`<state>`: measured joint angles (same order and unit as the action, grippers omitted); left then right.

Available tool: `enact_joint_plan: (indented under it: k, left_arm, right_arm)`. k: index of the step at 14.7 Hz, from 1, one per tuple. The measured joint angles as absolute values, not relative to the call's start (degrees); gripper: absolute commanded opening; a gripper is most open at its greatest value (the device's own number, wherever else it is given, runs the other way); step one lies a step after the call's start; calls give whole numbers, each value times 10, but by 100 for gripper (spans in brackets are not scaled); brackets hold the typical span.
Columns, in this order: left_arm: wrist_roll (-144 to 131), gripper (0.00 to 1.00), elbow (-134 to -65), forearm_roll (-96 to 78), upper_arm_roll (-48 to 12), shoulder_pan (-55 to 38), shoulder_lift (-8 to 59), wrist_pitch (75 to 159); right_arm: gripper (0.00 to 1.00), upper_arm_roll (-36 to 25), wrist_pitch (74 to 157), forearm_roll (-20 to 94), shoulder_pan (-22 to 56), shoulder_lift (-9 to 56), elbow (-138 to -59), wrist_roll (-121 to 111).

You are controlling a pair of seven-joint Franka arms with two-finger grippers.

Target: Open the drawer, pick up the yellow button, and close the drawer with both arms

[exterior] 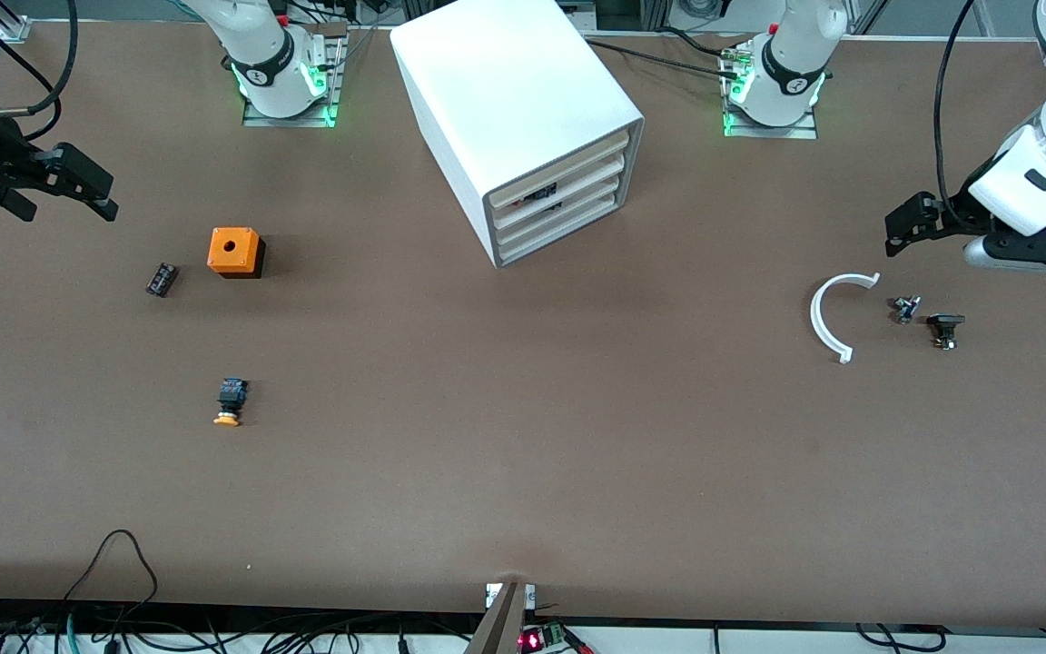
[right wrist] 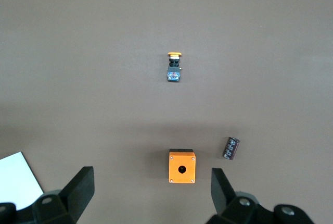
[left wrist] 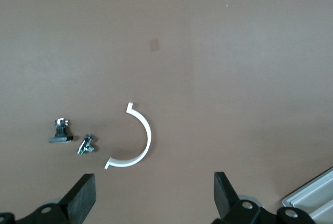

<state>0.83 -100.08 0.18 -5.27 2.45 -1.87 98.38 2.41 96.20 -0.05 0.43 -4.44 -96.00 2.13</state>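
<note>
The white drawer cabinet [exterior: 523, 118] stands at the table's middle between the arm bases, and its stacked drawers [exterior: 559, 204] are all pushed in. The button [exterior: 231, 401], orange-yellow cap on a black and blue body, lies on the table toward the right arm's end, nearer the front camera than the orange box [exterior: 235, 252]. It also shows in the right wrist view [right wrist: 174, 67]. My right gripper [exterior: 69, 211] is open and empty, in the air at the right arm's end of the table [right wrist: 151, 195]. My left gripper [exterior: 906, 225] is open and empty over the left arm's end [left wrist: 154, 198].
A small black cylinder [exterior: 162, 279] lies beside the orange box. A white curved strip [exterior: 832, 318] and two small dark parts [exterior: 906, 309] [exterior: 945, 329] lie under the left gripper. Cables run along the table's near edge.
</note>
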Motion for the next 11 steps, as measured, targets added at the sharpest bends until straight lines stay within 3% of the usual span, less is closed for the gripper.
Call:
enact_joint_plan:
  k: [11]
  left_arm:
    - [9,100,-992,2,-51,25,-19,964]
  right_arm:
    - [99,24,962,-1,4,-44,-958,21]
